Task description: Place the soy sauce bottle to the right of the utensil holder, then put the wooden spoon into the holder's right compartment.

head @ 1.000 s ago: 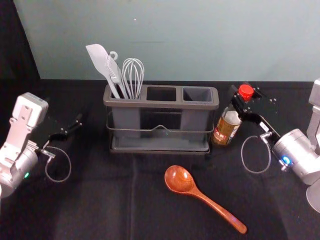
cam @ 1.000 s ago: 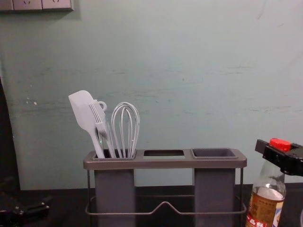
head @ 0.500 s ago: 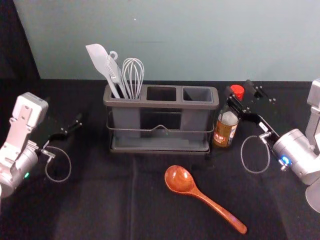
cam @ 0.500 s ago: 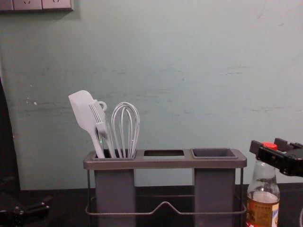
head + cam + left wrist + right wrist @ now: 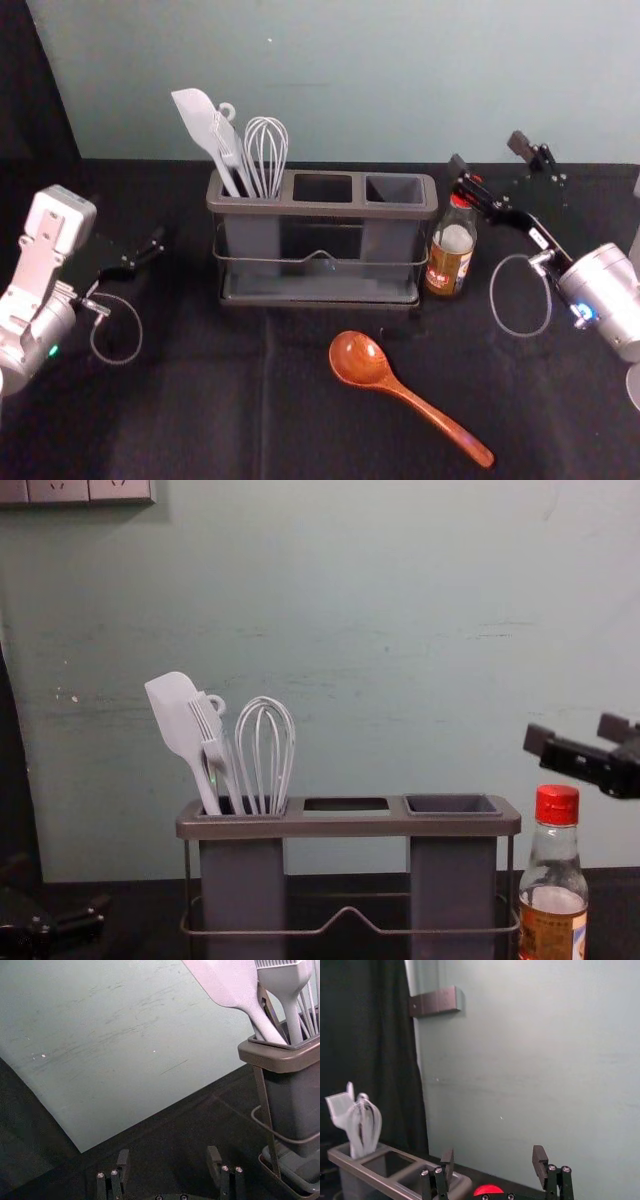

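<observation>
Right pincer (image 5: 488, 154): hanging at the upper right of the head view, fingers spreading apart, grasping nothing. Left pincer (image 5: 168, 1156): idling at the left side of the head view, fingers parting likewise, holding nothing. Soy sauce bottle (image 5: 449, 260): standing upright just beside the right end of the utensil holder (image 5: 320, 208); from where I am standing, any contact between them is escaping me. Wooden spoon (image 5: 385, 382): lying lower centre, its handle pointing to the lower right.

Hazards, as I am judging them: one right finger is hanging close over the red cap (image 5: 557, 804) — a dip or sideways sweep would be tipping the bottle against the holder. The cable loop (image 5: 491, 292) is curving near the bottle's right side and could be snagging it on the way down. Later, the round handle could be rolling in a loose grip, and a tilted spoon could be striking the rim of the right compartment (image 5: 395, 188).

Edges and room: wall (image 5: 400, 80) rising behind, limiting backward travel; whisk (image 5: 266, 150) standing upper left, well apart from the right compartment; dark cloth stretching right of the spoon, offering the easier approach.
</observation>
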{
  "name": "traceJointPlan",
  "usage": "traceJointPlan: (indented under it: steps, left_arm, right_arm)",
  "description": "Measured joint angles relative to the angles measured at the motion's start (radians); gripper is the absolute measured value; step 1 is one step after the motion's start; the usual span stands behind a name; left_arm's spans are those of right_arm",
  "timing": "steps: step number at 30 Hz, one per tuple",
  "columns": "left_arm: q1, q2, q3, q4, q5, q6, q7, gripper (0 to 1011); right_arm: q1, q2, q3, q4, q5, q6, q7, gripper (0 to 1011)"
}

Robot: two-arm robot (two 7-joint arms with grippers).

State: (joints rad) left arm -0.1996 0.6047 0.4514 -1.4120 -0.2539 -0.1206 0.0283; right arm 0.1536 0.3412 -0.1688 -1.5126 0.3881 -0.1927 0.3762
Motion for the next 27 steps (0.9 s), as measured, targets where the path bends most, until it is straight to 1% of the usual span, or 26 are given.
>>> traceJointPlan:
  steps: [4, 7, 9, 10, 11, 13, 14, 15, 17, 19, 21, 22, 24, 25, 27]
  left_arm:
    - [0.000, 0.000, 0.000, 0.000, 0.000, 0.000, 0.000, 1000]
    - [0.000, 0.000, 0.000, 0.000, 0.000, 0.000, 0.000, 1000]
    - [0.000, 0.000, 0.000, 0.000, 0.000, 0.000, 0.000, 1000]
    - [0.000, 0.000, 0.000, 0.000, 0.000, 0.000, 0.000, 1000]
    - [0.000, 0.000, 0.000, 0.000, 0.000, 0.000, 0.000, 1001]
    - [0.000, 0.000, 0.000, 0.000, 0.000, 0.000, 0.000, 1000]
    - [0.000, 0.000, 0.000, 0.000, 0.000, 0.000, 0.000, 1000]
    - [0.000, 0.000, 0.000, 0.000, 0.000, 0.000, 0.000, 1000]
    - [0.000, 0.000, 0.000, 0.000, 0.000, 0.000, 0.000, 1000]
    - [0.000, 0.000, 0.000, 0.000, 0.000, 0.000, 0.000, 1000]
    - [0.000, 0.000, 0.000, 0.000, 0.000, 0.000, 0.000, 1000]
    - [0.000, 0.000, 0.000, 0.000, 0.000, 0.000, 0.000, 1000]
    - [0.000, 0.000, 0.000, 0.000, 0.000, 0.000, 0.000, 1000]
    - [0.000, 0.000, 0.000, 0.000, 0.000, 0.000, 0.000, 1000]
    - [0.000, 0.000, 0.000, 0.000, 0.000, 0.000, 0.000, 1000]
  right_arm:
    - [-0.017, 0.005, -0.007, -0.051, -0.018, 0.013, -0.006, 1000]
    - [-0.031, 0.014, -0.032, -0.107, -0.049, 0.047, -0.014, 1002]
    - [-0.036, 0.018, -0.050, -0.134, -0.069, 0.069, -0.020, 1002]
    - [-0.036, 0.018, -0.050, -0.134, -0.069, 0.069, -0.020, 1002]
    - [-0.039, 0.018, -0.062, -0.150, -0.082, 0.083, -0.023, 1002]
    - [-0.040, 0.018, -0.075, -0.160, -0.094, 0.092, -0.025, 1002]
    - [-0.040, 0.015, -0.088, -0.166, -0.102, 0.102, -0.026, 1002]
    - [-0.040, 0.015, -0.088, -0.166, -0.102, 0.102, -0.026, 1002]
    - [-0.036, 0.004, -0.114, -0.169, -0.112, 0.124, -0.027, 1002]
    - [-0.035, -0.003, -0.124, -0.169, -0.115, 0.138, -0.030, 1002]
    - [-0.033, -0.015, -0.142, -0.169, -0.123, 0.168, -0.041, 1002]
    - [-0.033, -0.022, -0.155, -0.172, -0.133, 0.194, -0.053, 1002]
    - [-0.032, -0.028, -0.166, -0.177, -0.143, 0.217, -0.064, 1002]
    - [-0.033, -0.035, -0.178, -0.182, -0.156, 0.239, -0.076, 1002]
    - [-0.034, -0.041, -0.188, -0.186, -0.168, 0.260, -0.085, 1002]
